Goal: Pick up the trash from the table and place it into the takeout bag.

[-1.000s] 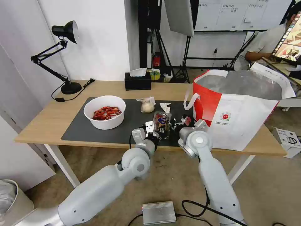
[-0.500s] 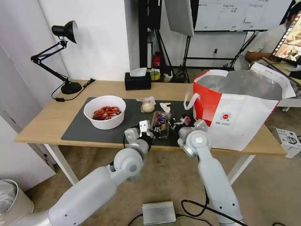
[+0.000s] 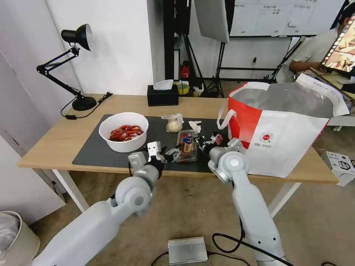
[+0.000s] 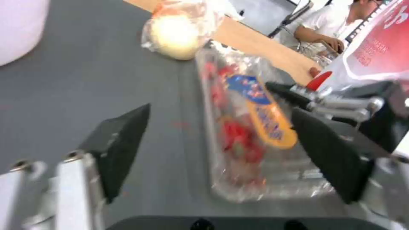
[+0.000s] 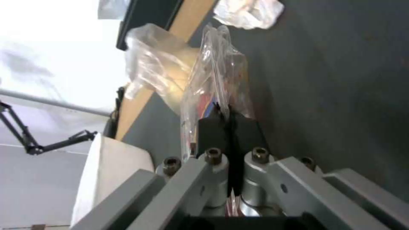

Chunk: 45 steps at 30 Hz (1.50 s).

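A: Where is the clear plastic tray [image 3: 186, 146] now?
B: It is held just above the dark grey mat [image 3: 111, 151] of the table [image 3: 55, 136], between the 2 grippers. The right gripper [image 5: 230, 123] has its fingers pressed together on the thin edge of the tray.
A: And the left gripper [image 4: 221, 156]?
B: Its fingers are spread wide and hold nothing; it is low over the mat just beside the tray.
A: The other trash?
B: The white bowl [image 3: 124, 131], the knotted bag [image 3: 173, 123] and the tissue [image 3: 195, 126] lie on the mat. The takeout bag [image 3: 284, 133] stands at the right.

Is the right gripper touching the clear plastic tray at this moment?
Touching. In the right wrist view, the right gripper has its fingers pinched shut on the clear plastic tray edge, film caught between the pads.
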### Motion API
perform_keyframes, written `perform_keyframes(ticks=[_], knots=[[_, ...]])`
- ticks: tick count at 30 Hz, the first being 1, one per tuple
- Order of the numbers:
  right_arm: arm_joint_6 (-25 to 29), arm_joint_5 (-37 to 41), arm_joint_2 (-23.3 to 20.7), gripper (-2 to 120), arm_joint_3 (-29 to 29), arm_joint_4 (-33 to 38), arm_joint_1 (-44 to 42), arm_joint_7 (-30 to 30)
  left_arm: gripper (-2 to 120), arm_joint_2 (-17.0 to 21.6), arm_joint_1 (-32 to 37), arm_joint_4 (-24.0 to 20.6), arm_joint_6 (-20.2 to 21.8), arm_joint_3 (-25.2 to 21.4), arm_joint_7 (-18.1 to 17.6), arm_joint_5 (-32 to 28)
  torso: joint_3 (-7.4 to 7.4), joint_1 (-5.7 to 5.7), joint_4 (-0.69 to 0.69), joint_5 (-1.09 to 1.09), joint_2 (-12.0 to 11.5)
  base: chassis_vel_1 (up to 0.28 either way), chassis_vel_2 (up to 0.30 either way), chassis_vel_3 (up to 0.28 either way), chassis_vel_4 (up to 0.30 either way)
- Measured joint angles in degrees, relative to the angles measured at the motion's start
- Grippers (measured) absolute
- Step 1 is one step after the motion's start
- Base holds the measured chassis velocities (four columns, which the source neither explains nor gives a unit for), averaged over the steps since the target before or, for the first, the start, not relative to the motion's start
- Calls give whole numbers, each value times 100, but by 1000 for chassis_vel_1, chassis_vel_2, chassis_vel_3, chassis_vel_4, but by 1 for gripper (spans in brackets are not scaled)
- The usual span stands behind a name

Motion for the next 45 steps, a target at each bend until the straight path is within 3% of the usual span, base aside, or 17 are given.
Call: perform_keyframes(ticks=[6,26,45], knots=[[3,19,-3,0,-10,101,36,-57,100,31,248,-65,0,-169,42,71,0,0,0,-1,0,0,0,0,0],[8,-54,-380,0,-84,924,-108,-395,100,367,987,-498,-12,-948,170,148,0,0,0,0,0,0,0,0,0],[88,202,-904,0,334,1946,21,-487,100,360,1380,-654,-28,-1256,183,338,0,0,-2,1,0,0,0,0,0]])
